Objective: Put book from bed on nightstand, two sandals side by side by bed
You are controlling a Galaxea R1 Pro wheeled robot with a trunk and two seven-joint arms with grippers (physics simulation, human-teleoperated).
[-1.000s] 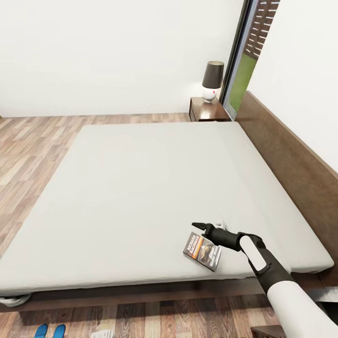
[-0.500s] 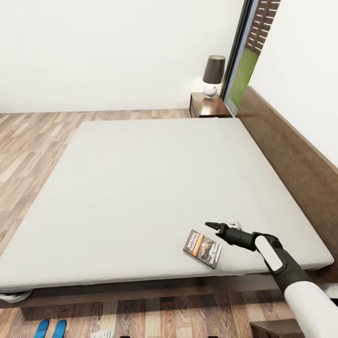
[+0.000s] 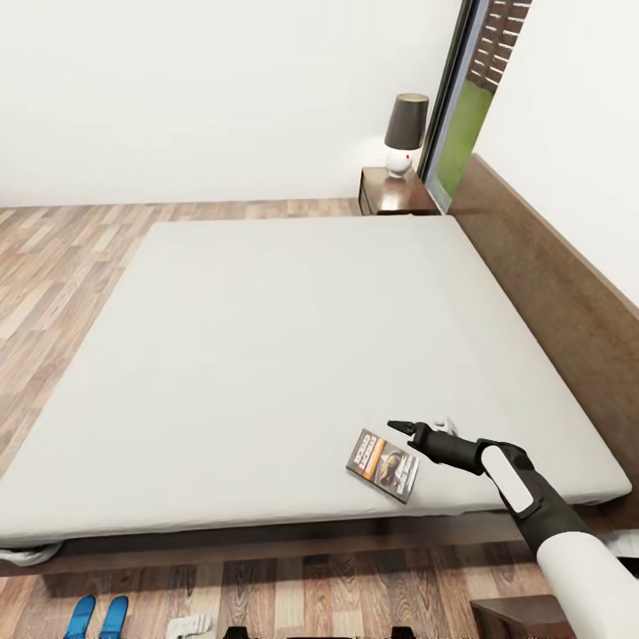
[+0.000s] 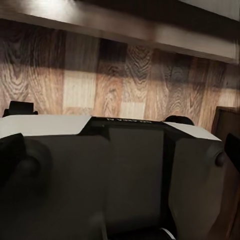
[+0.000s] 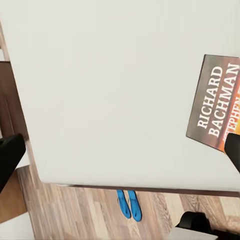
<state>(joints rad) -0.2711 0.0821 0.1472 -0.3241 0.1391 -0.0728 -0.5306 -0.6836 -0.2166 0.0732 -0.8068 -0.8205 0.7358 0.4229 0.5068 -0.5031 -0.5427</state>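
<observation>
Clearly the right gripper (image 3: 397, 427), its jaws parted and empty, hovers just right of the book (image 3: 382, 465) near the bed's (image 3: 266, 355) near edge, holding still after drawing back to the right.

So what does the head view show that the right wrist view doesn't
The head view alone takes in the far nightstand with its lamp, the headboard, the window and the right end effector hovering beside the book. The right wrist view alone lets you read the cover's white "Richard Bachman" lettering. Both views share the book lying on the grey mattress, the wood floor and the two sandals side by side near the bed.
</observation>
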